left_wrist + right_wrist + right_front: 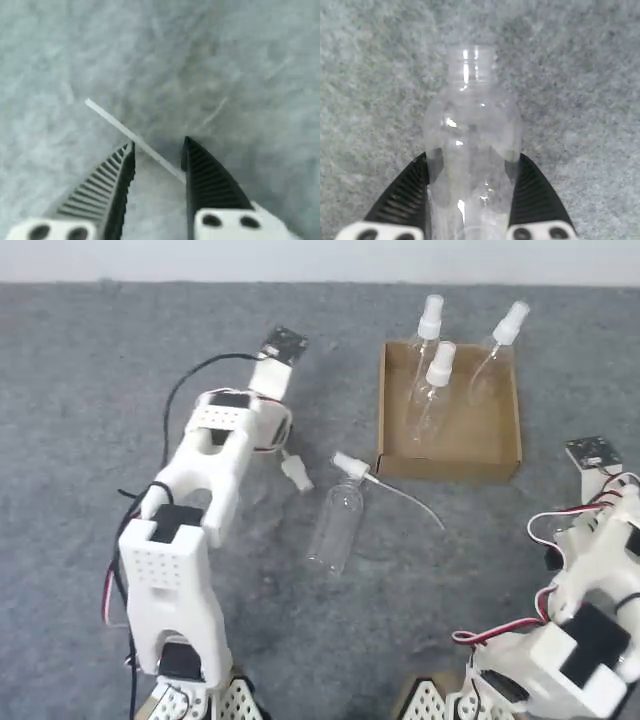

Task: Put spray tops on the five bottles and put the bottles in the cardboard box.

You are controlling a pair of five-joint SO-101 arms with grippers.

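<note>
We note the right pincer [472, 159] pinching a capless bottle [470, 115], the left pincer [157, 145] spread astride a thin tube [115, 122]. We should close gently, lest it bend.

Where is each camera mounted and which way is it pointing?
High view: fixed overhead, looking down on left arm, right arm, cardboard box, grey carpet.
Left wrist view: on that wrist, facing the carpet; left gripper, thin white tube at tip.
Right wrist view: on that wrist, facing the carpet; right gripper clamps a clear bottle.
Shared: carpet, all three.
</note>
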